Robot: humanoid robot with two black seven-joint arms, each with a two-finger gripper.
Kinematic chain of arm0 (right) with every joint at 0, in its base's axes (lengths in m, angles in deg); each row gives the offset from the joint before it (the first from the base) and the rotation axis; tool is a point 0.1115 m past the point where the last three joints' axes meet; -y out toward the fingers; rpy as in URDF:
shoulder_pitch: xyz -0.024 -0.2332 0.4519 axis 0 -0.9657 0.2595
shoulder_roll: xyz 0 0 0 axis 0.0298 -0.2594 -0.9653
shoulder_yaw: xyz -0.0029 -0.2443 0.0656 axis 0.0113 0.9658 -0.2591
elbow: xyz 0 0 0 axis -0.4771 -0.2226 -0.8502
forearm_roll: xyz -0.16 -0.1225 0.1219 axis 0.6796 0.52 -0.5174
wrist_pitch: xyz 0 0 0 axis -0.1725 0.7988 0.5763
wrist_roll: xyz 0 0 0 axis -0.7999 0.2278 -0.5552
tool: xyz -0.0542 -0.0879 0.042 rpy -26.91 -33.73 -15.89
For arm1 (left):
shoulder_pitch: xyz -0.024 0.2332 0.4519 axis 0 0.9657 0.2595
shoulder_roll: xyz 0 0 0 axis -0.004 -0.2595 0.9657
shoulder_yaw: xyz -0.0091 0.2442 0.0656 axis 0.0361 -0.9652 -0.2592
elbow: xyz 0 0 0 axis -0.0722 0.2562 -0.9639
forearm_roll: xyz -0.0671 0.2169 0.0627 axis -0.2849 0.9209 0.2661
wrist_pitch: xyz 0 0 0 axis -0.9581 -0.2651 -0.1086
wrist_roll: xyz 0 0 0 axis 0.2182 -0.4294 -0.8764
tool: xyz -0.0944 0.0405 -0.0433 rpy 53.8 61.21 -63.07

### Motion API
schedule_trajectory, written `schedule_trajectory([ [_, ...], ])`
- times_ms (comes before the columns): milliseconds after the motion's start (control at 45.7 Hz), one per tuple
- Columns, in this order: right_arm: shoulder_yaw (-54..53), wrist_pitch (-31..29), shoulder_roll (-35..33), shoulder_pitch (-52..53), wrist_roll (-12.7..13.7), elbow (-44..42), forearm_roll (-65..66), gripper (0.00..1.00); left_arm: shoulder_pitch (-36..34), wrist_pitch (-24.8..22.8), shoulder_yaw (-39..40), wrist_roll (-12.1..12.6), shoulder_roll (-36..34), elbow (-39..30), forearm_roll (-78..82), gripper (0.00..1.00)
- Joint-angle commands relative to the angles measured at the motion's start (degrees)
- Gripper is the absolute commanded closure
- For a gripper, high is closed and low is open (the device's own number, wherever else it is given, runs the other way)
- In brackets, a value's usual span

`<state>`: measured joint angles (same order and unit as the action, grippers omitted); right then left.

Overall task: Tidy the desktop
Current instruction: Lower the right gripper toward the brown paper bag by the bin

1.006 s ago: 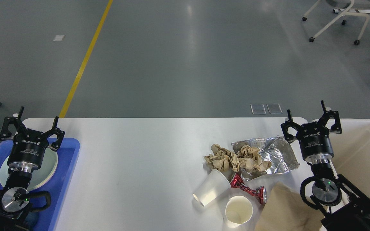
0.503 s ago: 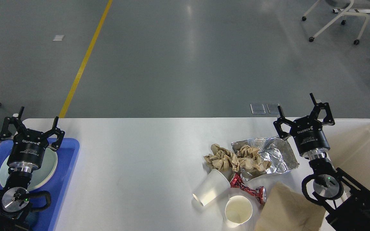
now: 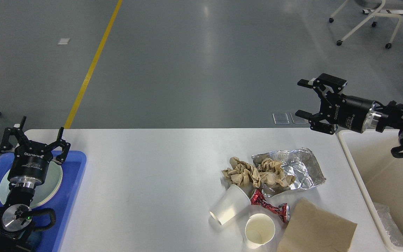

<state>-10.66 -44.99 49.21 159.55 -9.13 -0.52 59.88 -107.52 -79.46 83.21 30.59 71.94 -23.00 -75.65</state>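
While our left tool (image 3: 35, 136) hangs with its fingers spread and nothing between them, it sits over the far end of a blue tray (image 3: 72, 196) that rests on the left end of the desk (image 3: 145, 175). Under that tool's wrist, inside the tray, lies a pale round plate (image 3: 52, 182).

Well to the right of the left tool, the white desk carries a cluster of litter. Two wads of crumpled brown paper (image 3: 245, 173) lie partly on a sheet of crinkled foil (image 3: 299, 168). Just nearer to us, a white paper cup (image 3: 230, 204) lies on its side, mouth away from us, and a second paper cup (image 3: 259, 231) stands upright beside it. Between the cups and the foil lies a crushed red can (image 3: 269, 206). A flat brown paper bag (image 3: 315, 231) lies at the near edge, touching the can's end.

Our right tool (image 3: 303, 99) is held above the desk's far right corner, turned sideways and pointing left, its fingers spread and empty. Below and behind that tool, off the desk's right end, stands a cream bin (image 3: 357, 178) with a bit of foil-like scrap in its near corner.
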Motion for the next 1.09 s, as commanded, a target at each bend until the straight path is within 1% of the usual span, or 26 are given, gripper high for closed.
schedule_trajectory([
  [0, 20.49, -3.45, 2.34, 13.00, 0.14, 1.23, 0.26, 0.00, 0.00, 0.00, 0.00, 0.00, 0.00, 0.00, 0.00, 0.03],
  [109, 37.38, -5.12, 8.49, 24.25, 0.32, 4.74, 0.00, 0.00, 0.00, 0.00, 0.00, 0.00, 0.00, 0.00, 0.00, 0.03],
  [153, 41.78, -4.95, 10.43, 27.86, 0.58, 7.37, -0.09, 0.00, 0.00, 0.00, 0.00, 0.00, 0.00, 0.00, 0.00, 0.03],
  [197, 43.99, -4.95, 11.75, 30.76, 0.93, 9.92, -0.09, 0.00, 0.00, 0.00, 0.00, 0.00, 0.00, 0.00, 0.00, 0.03],
  [219, 44.52, -4.95, 12.36, 32.00, 1.46, 11.07, 0.00, 0.00, 0.00, 0.00, 0.00, 0.00, 0.00, 0.00, 0.00, 0.03],
  [262, 45.75, -5.30, 14.03, 34.55, 4.00, 13.09, 0.00, 0.00, 0.00, 0.00, 0.00, 0.00, 0.00, 0.00, 0.00, 0.03],
  [284, 46.01, -5.47, 14.91, 35.86, 6.10, 14.14, 0.00, 0.00, 0.00, 0.00, 0.00, 0.00, 0.00, 0.00, 0.00, 0.03],
  [328, 46.54, -5.65, 16.32, 38.50, 11.10, 16.43, -0.26, 0.00, 0.00, 0.00, 0.00, 0.00, 0.00, 0.00, 0.00, 0.03],
  [416, 46.98, -5.21, 17.99, 43.25, 23.32, 22.05, -2.81, 0.00, 0.00, 0.00, 0.00, 0.00, 0.00, 0.00, 0.00, 0.03],
  [437, 47.07, -5.12, 18.34, 45.26, 27.70, 23.98, -3.94, 0.00, 0.00, 0.00, 0.00, 0.00, 0.00, 0.00, 0.00, 0.03],
  [459, 47.07, -5.30, 19.04, 47.89, 32.61, 26.26, -5.26, 0.00, 0.00, 0.00, 0.00, 0.00, 0.00, 0.00, 0.00, 0.03],
  [503, 47.07, -5.39, 19.31, 50.45, 36.16, 28.82, -6.24, 0.00, 0.00, 0.00, 0.00, 0.00, 0.00, 0.00, 0.00, 0.03],
  [569, 47.16, -5.30, 20.01, 53.88, 39.51, 33.04, -6.86, 0.00, 0.00, 0.00, 0.00, 0.00, 0.00, 0.00, 0.00, 0.03],
  [634, 48.30, -5.04, 21.07, 57.31, 41.36, 37.08, -6.86, 0.00, 0.00, 0.00, 0.00, 0.00, 0.00, 0.00, 0.00, 0.03],
  [678, 49.53, -4.77, 21.95, 59.51, 41.80, 39.37, -7.03, 0.00, 0.00, 0.00, 0.00, 0.00, 0.00, 0.00, 0.00, 0.03],
  [831, 55.85, -3.28, 23.00, 65.40, 41.98, 44.74, -10.54, 0.00, 0.00, 0.00, 0.00, 0.00, 0.00, 0.00, 0.00, 0.03],
  [940, 60.60, -1.26, 22.92, 67.16, 41.98, 45.88, -12.39, 0.00, 0.00, 0.00, 0.00, 0.00, 0.00, 0.00, 0.00, 0.03],
  [1072, 61.49, -0.47, 22.13, 67.43, 41.89, 46.32, -12.66, 0.00, 0.00, 0.00, 0.00, 0.00, 0.00, 0.00, 0.00, 0.03],
])
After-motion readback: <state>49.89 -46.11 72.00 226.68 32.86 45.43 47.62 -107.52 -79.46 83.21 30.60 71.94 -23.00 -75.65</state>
